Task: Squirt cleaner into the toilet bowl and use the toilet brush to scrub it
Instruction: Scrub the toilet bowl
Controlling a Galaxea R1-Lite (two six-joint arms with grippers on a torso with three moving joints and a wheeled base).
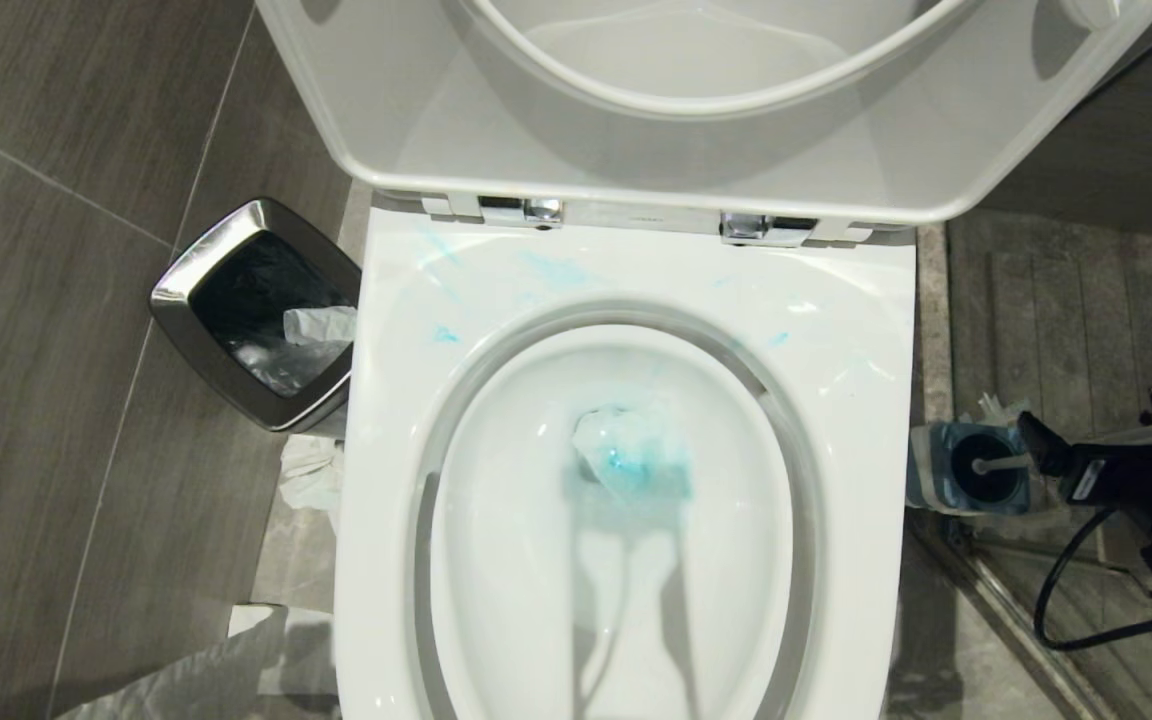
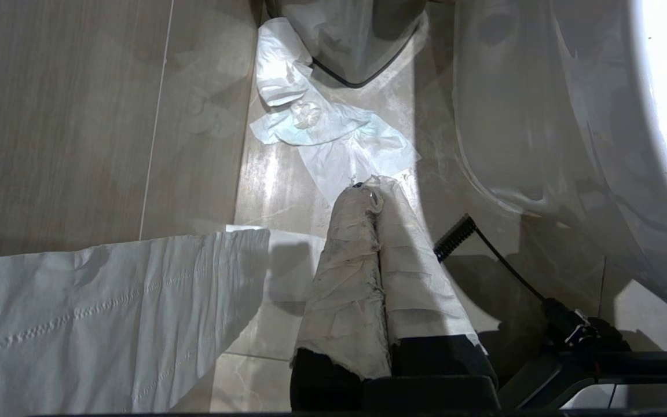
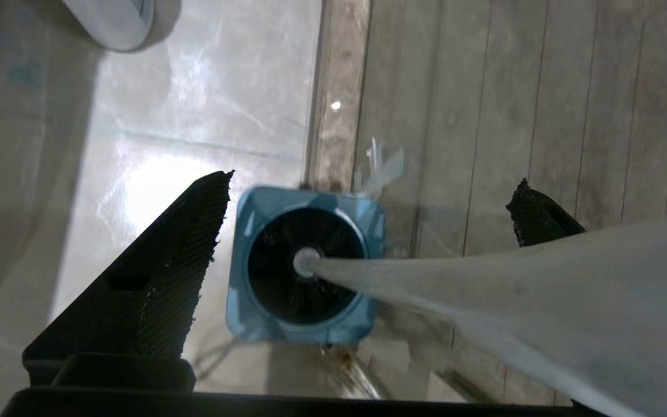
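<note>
Beside the toilet bowl [image 1: 866, 400], the right gripper [image 3: 362, 231] hangs wide open over the toilet brush [image 3: 484, 301] standing in its holder [image 3: 246, 313], probably not touching yet. Left gripper [image 2: 377, 197] sits shut.

We see the toilet bowl [image 1: 626, 400] brightly lit from above, its glossy rim carrying soft glare and a long shadow falling down into the basin. In the left wrist view the bowl's side burns out to pure white, while the floor [image 2: 79, 116] shows pale sheen. In the right wrist view the toilet brush [image 3: 484, 301] handle, close to the lens, is smeared out of focus
</note>
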